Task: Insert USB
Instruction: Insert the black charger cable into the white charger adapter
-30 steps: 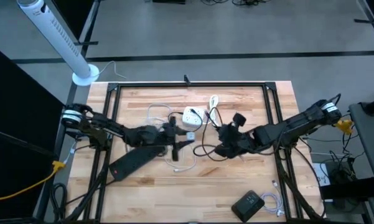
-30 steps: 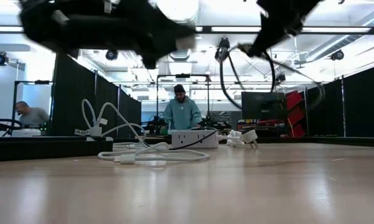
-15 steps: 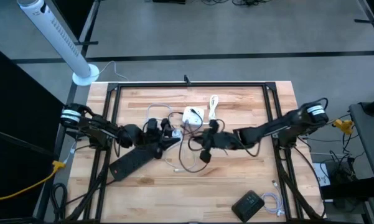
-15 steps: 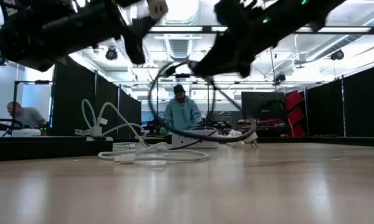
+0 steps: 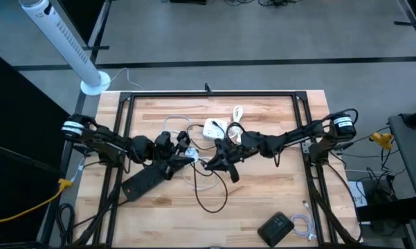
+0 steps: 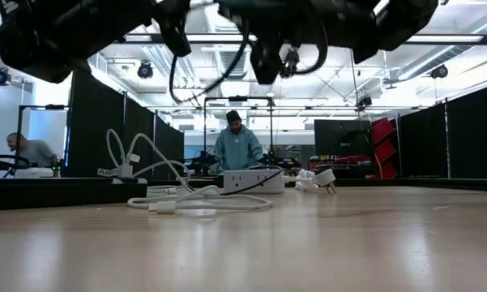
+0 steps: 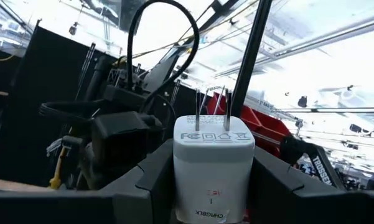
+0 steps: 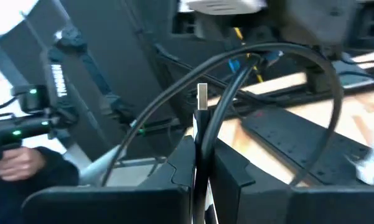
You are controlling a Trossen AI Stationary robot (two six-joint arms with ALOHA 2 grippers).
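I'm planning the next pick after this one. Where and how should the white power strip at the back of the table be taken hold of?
Grip the white power strip across its narrow sides, coming straight down from above. It lies flat on the table, so probably only its side walls give a claw opposing faces. Keep clear of the cables lying beside it.

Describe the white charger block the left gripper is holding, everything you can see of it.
The white USB wall charger is a glossy plastic cube with rounded edges. Two metal prongs stick out of its top face, which carries grey regulatory marks; small grey lettering shows on the side facing the camera. The left gripper clamps it between its dark fingers, lifted off the wooden table near its middle. Its USB port is not visible.
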